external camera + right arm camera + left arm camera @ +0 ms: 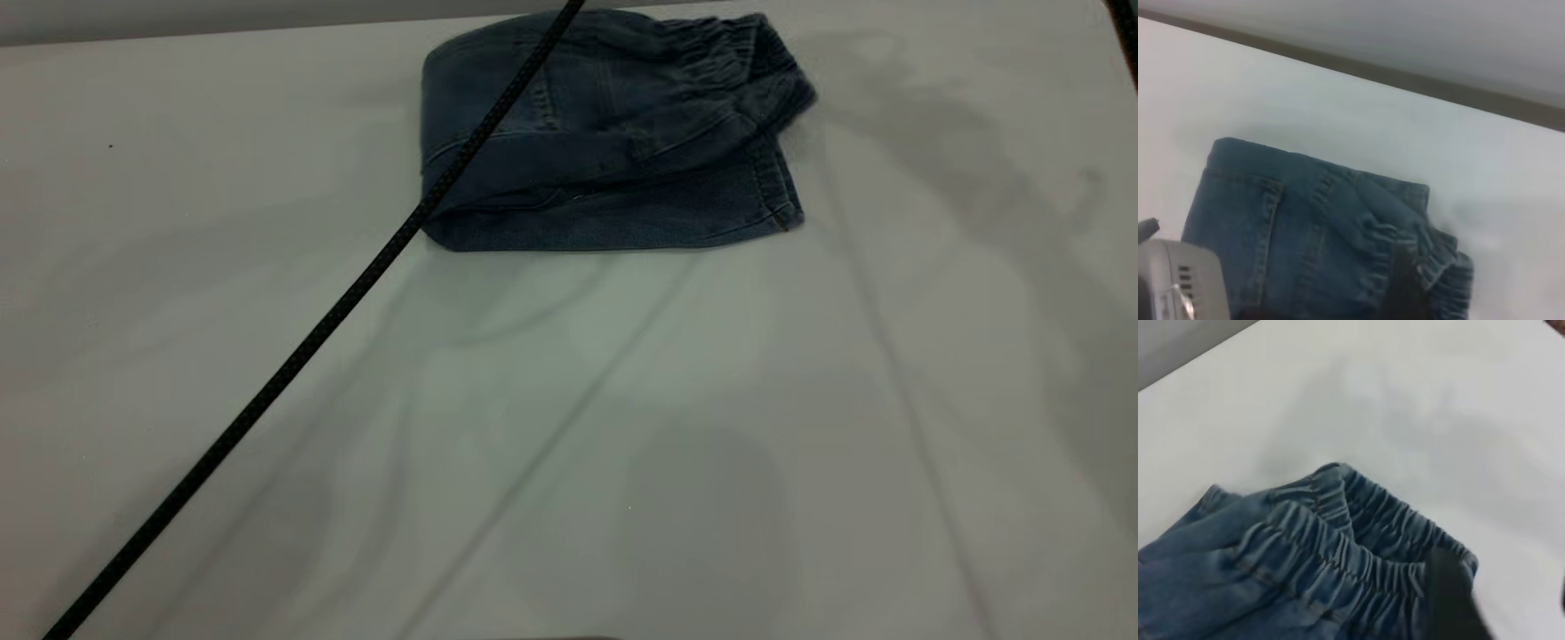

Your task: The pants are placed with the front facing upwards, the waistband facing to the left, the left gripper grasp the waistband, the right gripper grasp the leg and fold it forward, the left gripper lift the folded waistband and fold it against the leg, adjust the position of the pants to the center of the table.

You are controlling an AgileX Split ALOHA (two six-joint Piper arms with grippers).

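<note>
lying folded: one pants (613, 142), one table (622, 427).

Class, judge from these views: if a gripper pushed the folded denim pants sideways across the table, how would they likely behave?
The pants would probably slide as one piece rather than bunch: the folded layers lie compact and fairly neat. The gathered waistband looks stretchy, so it would likely give under a push. The smooth table suggests little grip underneath.

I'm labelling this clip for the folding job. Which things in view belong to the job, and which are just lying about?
Part of the job:
- pants, folded, at the table's far edge
- waistband, bunched on top
- table

Just there:
- black braided cable, hanging slantwise in front of the camera
- brown strip along the table's far side

Neither claw shows clearly.
</note>
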